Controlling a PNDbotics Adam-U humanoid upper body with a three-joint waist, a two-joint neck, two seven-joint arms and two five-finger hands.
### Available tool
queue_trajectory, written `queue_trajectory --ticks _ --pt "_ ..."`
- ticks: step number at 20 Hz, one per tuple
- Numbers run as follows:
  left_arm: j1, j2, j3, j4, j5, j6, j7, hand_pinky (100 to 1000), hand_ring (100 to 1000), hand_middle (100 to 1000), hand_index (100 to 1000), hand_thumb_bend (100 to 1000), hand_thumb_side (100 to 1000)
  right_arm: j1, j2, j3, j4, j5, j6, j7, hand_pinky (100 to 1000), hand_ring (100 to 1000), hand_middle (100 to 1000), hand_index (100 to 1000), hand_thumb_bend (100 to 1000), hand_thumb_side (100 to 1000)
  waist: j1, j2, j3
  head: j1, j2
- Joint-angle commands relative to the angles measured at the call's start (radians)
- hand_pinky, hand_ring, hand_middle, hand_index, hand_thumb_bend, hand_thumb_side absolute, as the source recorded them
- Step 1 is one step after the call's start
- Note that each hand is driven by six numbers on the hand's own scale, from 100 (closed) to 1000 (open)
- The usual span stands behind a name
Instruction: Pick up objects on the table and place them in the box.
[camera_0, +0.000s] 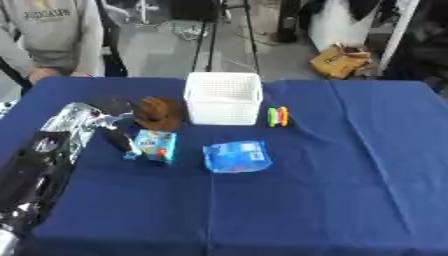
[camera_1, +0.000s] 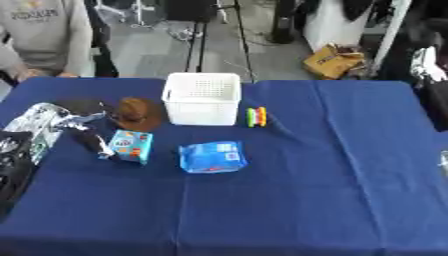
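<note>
A white perforated plastic basket (camera_0: 223, 97) stands upright in the upper middle of the frame on a dark blue tablecloth (camera_0: 350, 175), its open top showing nothing I can make out inside. Just right of it lies a small bright plastic toy, green, yellow and orange (camera_0: 277, 116), apart from the basket wall. Below the basket, toward the centre, a blue crinkled snack packet (camera_0: 236, 156) lies flat. To its left a small teal carton with printed pictures (camera_0: 157, 145) stands slightly tilted. Above that carton, beside the basket's left wall, sits a brown rounded lump (camera_0: 158, 113), whose material I cannot tell.

The robot's left arm, black with silver joints, comes in along the left edge, and its left hand (camera_0: 112, 134) reaches toward the teal carton with dark fingers (camera_0: 118, 140) stretched out next to the carton's left side; whether they touch it I cannot tell. They hold nothing. The right hand shows at the upper right edge of the right eye view.
</note>
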Motion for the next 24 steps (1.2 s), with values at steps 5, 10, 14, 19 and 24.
queue_trajectory --ticks 5,10,14,19,24 --pt "-0.046 -0.001 0.035 0.012 0.059 -0.005 -0.008 936 885 865 905 850 604 -0.012 -0.019 0.001 -0.006 -0.011 -0.005 0.005 549 671 702 826 100 709 0.003 -0.007 -0.009 0.003 0.007" --pt "-0.046 -0.008 0.033 0.015 0.084 0.011 0.058 932 886 879 913 846 619 -0.012 -0.019 0.001 -0.006 -0.012 -0.006 0.007 549 671 702 827 100 710 0.004 -0.006 -0.015 0.002 0.007" --pt "-0.047 -0.019 0.032 0.037 0.066 0.010 0.090 939 890 884 913 849 618 -0.013 -0.019 0.002 -0.006 -0.013 -0.007 0.009 549 671 702 827 100 710 0.006 -0.004 -0.021 0.003 0.007" --pt "-0.051 -0.023 0.041 0.064 0.045 0.009 0.087 944 891 879 910 847 615 -0.015 -0.020 0.006 -0.007 -0.013 -0.009 0.013 549 672 702 828 100 711 0.010 0.002 -0.029 0.003 0.007" --pt "-0.062 -0.013 0.049 0.073 0.047 0.010 0.055 950 892 872 908 804 547 -0.020 -0.022 0.004 -0.009 -0.012 -0.009 0.012 549 671 701 828 100 711 0.015 0.019 -0.036 0.002 0.007"
